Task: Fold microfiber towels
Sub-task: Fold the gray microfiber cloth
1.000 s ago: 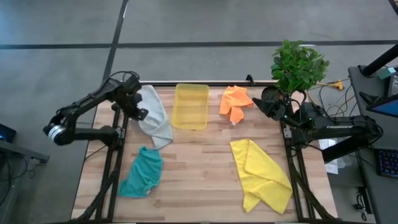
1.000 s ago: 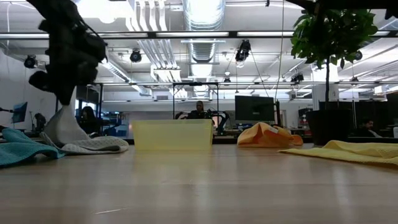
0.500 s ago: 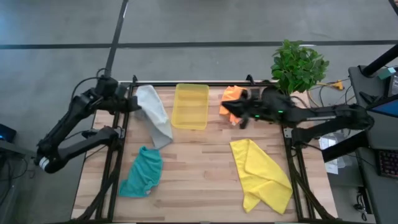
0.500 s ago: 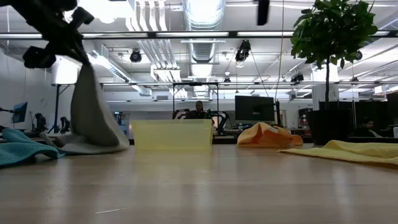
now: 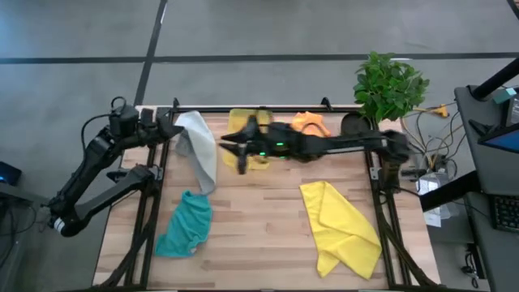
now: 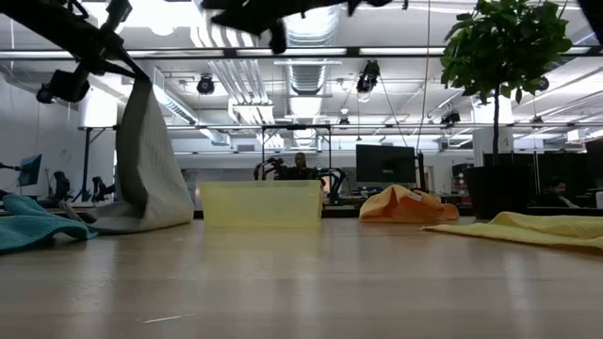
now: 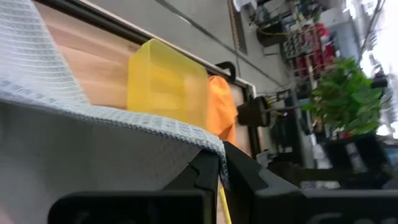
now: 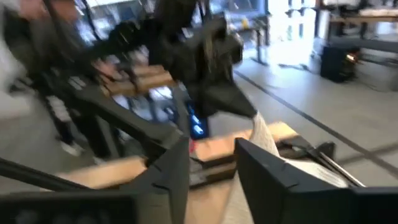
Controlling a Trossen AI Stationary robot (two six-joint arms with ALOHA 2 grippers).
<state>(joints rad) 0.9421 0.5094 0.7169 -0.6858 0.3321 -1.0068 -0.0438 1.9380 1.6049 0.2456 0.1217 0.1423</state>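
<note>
Wooden bench (image 5: 268,243) under everything, with none of the four cloths folded yet.

Biggest first: yellow towel (image 5: 340,227), lay crumpled on the right side, same as a second ago. Teal towel (image 5: 186,227) next, bunched on the left, also untouched. Then the plastic tray (image 5: 237,122) at the back, half hidden under the right arm in the high view. Orange towel (image 5: 308,123) just beside it, heaped and not moved either.

Now the bit that actually changed. Grey towel (image 5: 199,146) was no longer slumped in a pile. Had been hauled up by one corner, hung like a tent in the low view with its bottom hem resting on the bench. Left tool (image 5: 166,134) did that: was clenched tight on the upper edge of the grey towel, pulled back toward the left rear corner.

Right tool (image 5: 231,150): sat parked by the plant a second ago, then swung all the way across over the tray and ended up near the hanging cloth. Popped its fingers apart on the way too, nothing between them, clearly visible in the right wrist view.

Probably meant a two-handed grab was coming: second corner pinched, cloth stretched flat, then the first fold. Very early days for the task, basically zero of four done.
</note>
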